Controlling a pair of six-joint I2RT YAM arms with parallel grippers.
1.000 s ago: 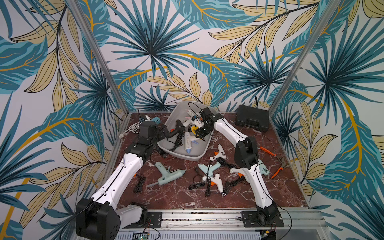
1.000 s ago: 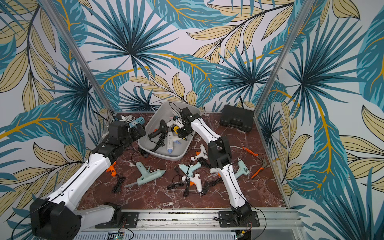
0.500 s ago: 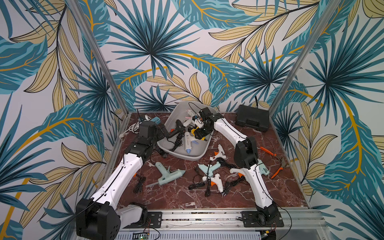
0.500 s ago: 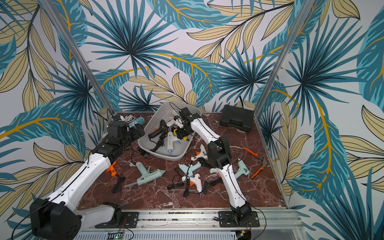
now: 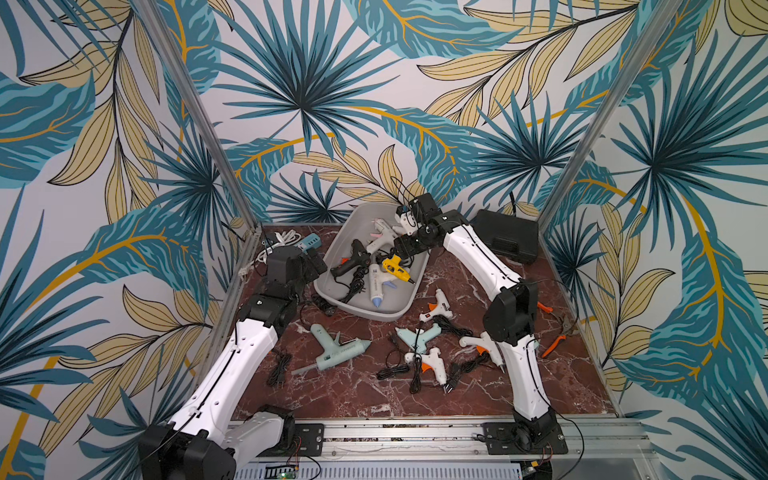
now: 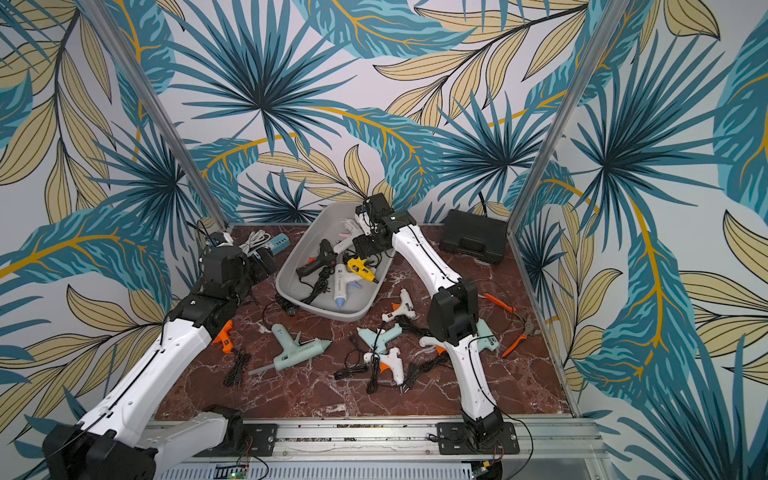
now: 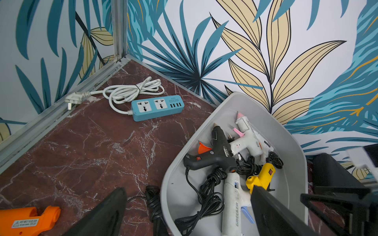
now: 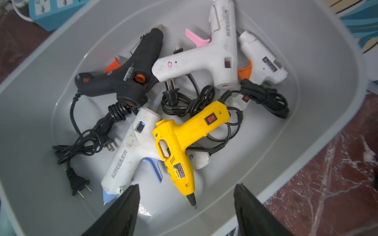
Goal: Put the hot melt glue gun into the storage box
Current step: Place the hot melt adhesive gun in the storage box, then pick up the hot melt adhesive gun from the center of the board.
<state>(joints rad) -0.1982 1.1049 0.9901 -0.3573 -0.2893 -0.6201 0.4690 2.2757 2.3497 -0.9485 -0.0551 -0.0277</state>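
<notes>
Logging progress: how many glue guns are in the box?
5 in the box: black gun on the left side; pink-trigger gun and small white gun at the far end; yellow gun across the blue-trigger gun. None seems hidden.

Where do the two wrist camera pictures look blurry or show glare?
Right wrist view: the yellow glue gun is sharp, the right claw shows soft dark fingers, and light glares off the storage box floor. Left wrist view: the blue power strip is crisp; a white part of the right arm smears at the edge.
</notes>
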